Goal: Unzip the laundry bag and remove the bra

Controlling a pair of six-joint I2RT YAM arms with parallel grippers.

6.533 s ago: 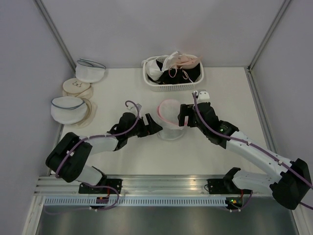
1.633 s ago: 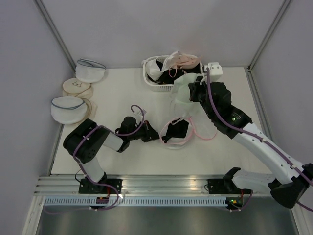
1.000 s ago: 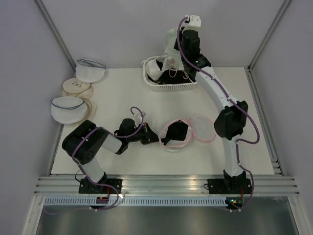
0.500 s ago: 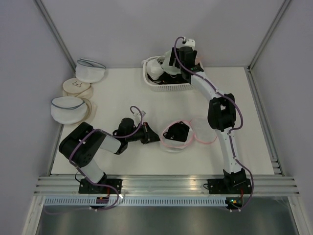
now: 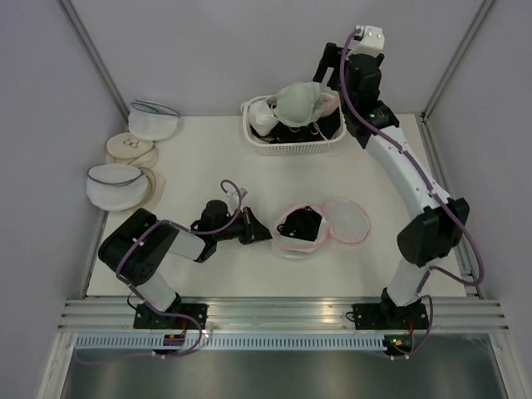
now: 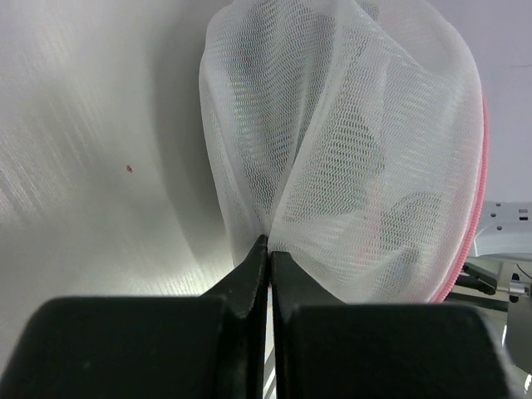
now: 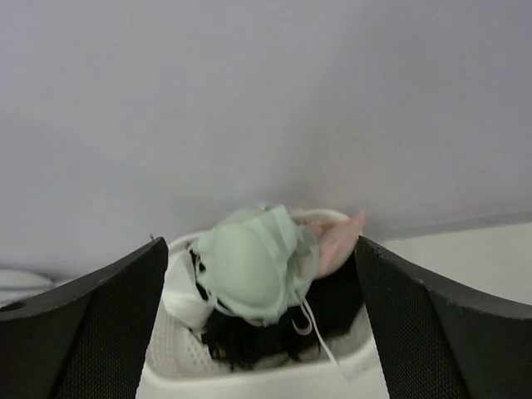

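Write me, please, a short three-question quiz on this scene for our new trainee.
1. True or false: the laundry bag is zipped shut.
2. What does the left gripper pinch? A) a strap B) the bag's white mesh C) nothing
3. Fill in: the right gripper hangs open above the white ____.

Key: 1. False; it lies open in two halves. 2. B. 3. basket.
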